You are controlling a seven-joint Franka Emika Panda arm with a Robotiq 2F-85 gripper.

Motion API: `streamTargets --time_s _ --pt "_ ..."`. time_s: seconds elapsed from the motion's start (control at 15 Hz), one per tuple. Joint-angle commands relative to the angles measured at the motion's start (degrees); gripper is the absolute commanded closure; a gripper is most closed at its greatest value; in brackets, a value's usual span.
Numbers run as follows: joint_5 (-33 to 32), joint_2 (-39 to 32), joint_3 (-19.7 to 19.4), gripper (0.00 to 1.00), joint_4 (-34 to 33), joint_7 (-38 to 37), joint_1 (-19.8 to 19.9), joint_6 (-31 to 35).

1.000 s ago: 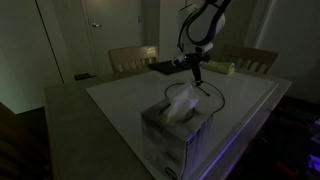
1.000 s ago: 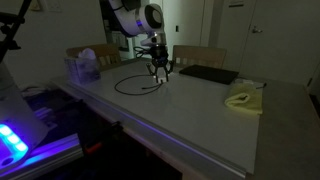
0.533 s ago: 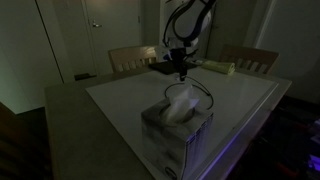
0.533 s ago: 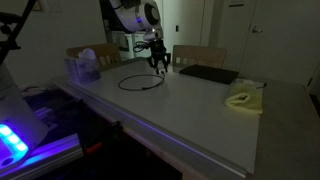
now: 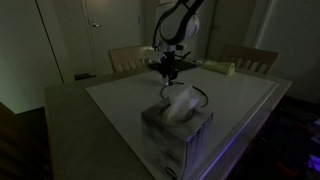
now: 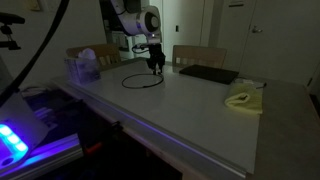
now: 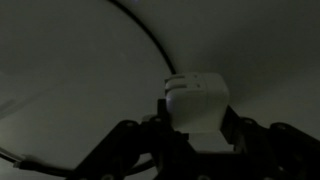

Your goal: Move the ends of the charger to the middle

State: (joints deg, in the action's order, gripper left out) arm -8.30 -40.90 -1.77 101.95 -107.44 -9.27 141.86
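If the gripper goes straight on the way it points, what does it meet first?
The gripper points down, so probably the white table top, the pale plug it grips touching first; depth is unclear.

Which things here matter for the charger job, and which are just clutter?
Job: charger; its plug, held in the gripper; table.
Lying about: tissue box; black pad; yellowish item.

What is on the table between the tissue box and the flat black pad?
In an exterior view, the charger loops there, with the claw at the loop's end nearer the pad.
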Motion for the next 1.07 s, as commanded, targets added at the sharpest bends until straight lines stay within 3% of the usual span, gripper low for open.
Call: streamTargets --time_s 0.0,0.07,0.13,0.4,0.73,1.0 --pt "1.6 -0.1 -1.9 0.48 0.0 0.8 -1.8 0.0" --pt "1.5 -0.1 -2.2 0.48 0.0 0.7 -2.0 0.0" --pt "1.5 -0.1 -2.3 0.73 0.0 0.7 -2.1 0.0" --pt "0.8 1.4 -1.2 0.73 1.9 6.5 -1.9 -0.3" --pt "3.0 1.4 1.9 0.73 3.3 21.3 -0.1 1.2" --pt "2.3 1.8 0.5 0.73 4.8 28.2 -1.8 1.9"
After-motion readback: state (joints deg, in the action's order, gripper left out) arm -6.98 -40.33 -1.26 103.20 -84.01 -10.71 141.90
